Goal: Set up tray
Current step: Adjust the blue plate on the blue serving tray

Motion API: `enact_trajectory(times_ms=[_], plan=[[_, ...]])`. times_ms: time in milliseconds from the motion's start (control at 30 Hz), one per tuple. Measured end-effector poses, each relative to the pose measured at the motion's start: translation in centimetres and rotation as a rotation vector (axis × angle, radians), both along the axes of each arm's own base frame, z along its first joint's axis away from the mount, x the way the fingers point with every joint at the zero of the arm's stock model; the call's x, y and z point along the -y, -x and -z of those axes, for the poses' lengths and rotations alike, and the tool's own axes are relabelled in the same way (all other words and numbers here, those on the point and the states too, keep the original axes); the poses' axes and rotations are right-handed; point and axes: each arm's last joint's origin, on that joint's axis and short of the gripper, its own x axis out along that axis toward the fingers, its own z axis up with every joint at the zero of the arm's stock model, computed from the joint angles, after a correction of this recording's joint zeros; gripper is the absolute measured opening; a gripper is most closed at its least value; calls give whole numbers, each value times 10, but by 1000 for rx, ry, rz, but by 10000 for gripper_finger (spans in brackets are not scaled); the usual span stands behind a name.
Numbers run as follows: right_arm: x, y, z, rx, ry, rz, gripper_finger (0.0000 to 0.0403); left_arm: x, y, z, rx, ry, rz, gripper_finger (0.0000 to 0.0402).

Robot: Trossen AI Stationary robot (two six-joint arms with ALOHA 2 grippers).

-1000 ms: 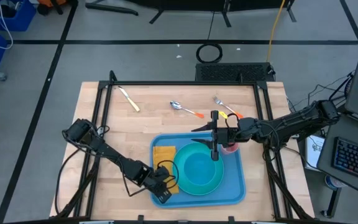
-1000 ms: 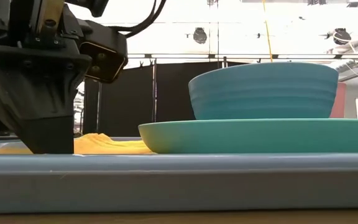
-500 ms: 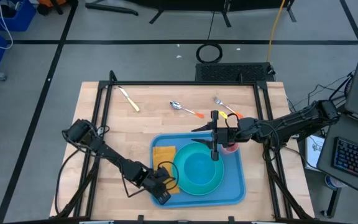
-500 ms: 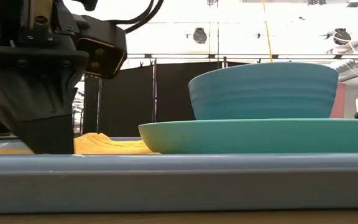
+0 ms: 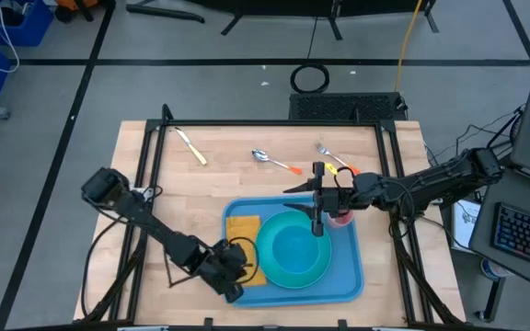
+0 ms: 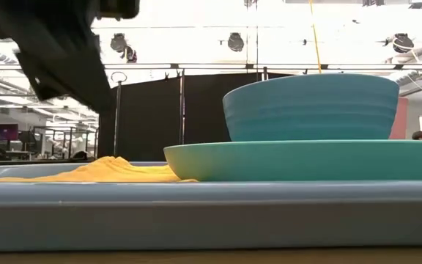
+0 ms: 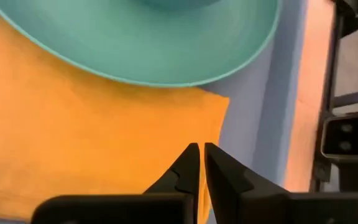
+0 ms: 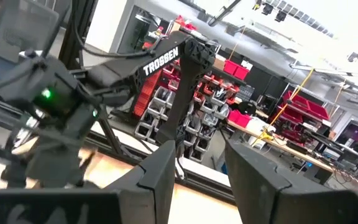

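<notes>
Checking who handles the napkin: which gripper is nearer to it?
Left. The left gripper hangs just over the napkin at its near corner on the tray. The right gripper is across the plate, by the tray's far edge.

On the tray [image 5: 348, 285] the napkin [image 5: 244, 230] lies left of the plate [image 5: 294, 255] — a spoon on the table [image 5: 219, 184] behind.
</notes>
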Motion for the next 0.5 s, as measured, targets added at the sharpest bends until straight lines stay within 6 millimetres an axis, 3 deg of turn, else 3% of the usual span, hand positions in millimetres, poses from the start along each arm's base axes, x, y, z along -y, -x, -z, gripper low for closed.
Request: enact_trajectory(times_ms=[133, 333, 500], plan=[[0, 0, 0, 2, -1, 0, 130, 6, 11, -19, 92, -67, 8, 28], [0, 0, 1, -6, -14, 0, 130, 20, 37, -44, 364, -445, -136, 5], [4, -1, 10, -99, -43, 26, 130, 21, 48, -59, 465, -650, -190, 15]])
